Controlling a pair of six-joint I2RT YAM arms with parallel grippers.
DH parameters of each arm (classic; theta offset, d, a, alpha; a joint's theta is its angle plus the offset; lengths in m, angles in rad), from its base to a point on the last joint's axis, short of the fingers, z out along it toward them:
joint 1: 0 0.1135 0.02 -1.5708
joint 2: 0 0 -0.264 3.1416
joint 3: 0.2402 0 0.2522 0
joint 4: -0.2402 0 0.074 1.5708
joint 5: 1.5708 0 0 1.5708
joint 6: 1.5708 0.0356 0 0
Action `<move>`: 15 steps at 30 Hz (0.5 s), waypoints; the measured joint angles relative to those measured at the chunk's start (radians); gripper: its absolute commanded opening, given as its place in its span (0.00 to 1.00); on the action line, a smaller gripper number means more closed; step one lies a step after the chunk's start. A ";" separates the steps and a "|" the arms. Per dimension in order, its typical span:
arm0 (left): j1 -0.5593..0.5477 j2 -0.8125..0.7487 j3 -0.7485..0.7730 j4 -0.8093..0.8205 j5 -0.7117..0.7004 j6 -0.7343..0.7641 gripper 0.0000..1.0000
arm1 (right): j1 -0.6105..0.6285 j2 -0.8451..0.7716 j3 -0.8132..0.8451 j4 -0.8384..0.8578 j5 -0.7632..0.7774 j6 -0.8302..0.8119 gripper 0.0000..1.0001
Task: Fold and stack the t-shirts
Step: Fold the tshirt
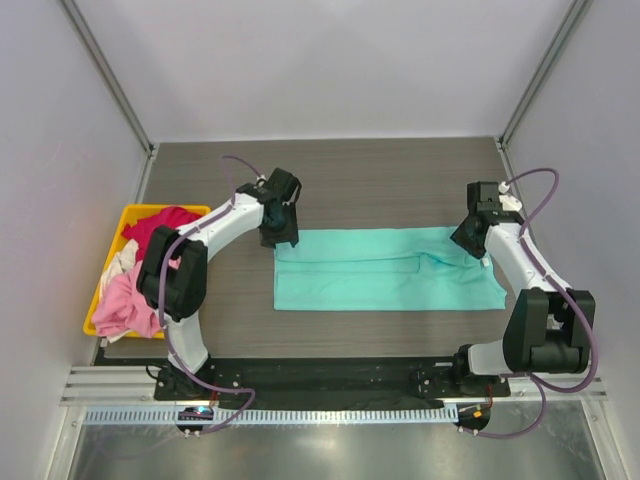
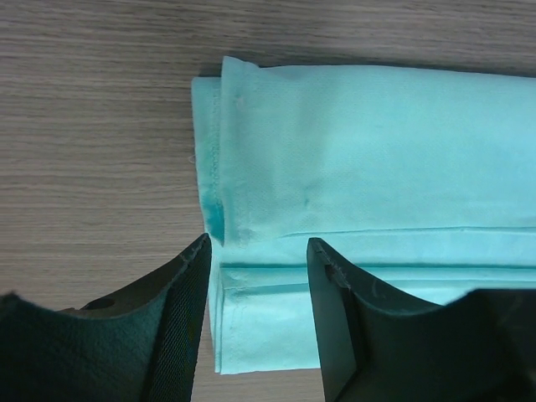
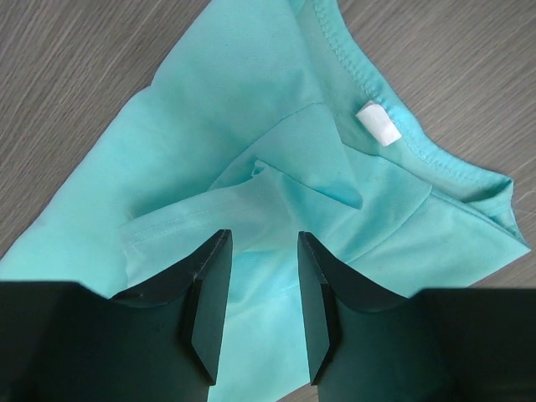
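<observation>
Grippers parted, seemingly empty, over t-shirt

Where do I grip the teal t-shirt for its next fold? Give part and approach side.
Probably the stacked hem end, pinched from above at that short left edge: the teal t-shirt lies flat as a long strip, its layers lined up there. The left gripper hangs open over it.

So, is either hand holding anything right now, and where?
Nothing is held: the left hand and right hand both hang open over the ends of the teal t-shirt.
</observation>
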 measured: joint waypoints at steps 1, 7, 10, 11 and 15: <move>0.006 -0.004 -0.006 0.005 0.004 -0.002 0.51 | -0.002 -0.006 -0.003 -0.004 0.002 0.014 0.43; 0.020 -0.003 -0.050 0.012 0.019 -0.025 0.51 | -0.004 -0.036 -0.064 0.006 0.023 0.068 0.44; 0.019 -0.003 -0.052 0.018 0.021 -0.031 0.51 | -0.004 -0.042 -0.096 0.021 0.028 0.083 0.45; 0.019 -0.002 -0.054 0.023 0.022 -0.033 0.50 | -0.004 -0.041 -0.103 0.028 0.027 0.085 0.45; 0.020 0.008 -0.067 0.037 0.023 -0.048 0.50 | -0.004 -0.038 -0.117 0.055 0.028 0.089 0.44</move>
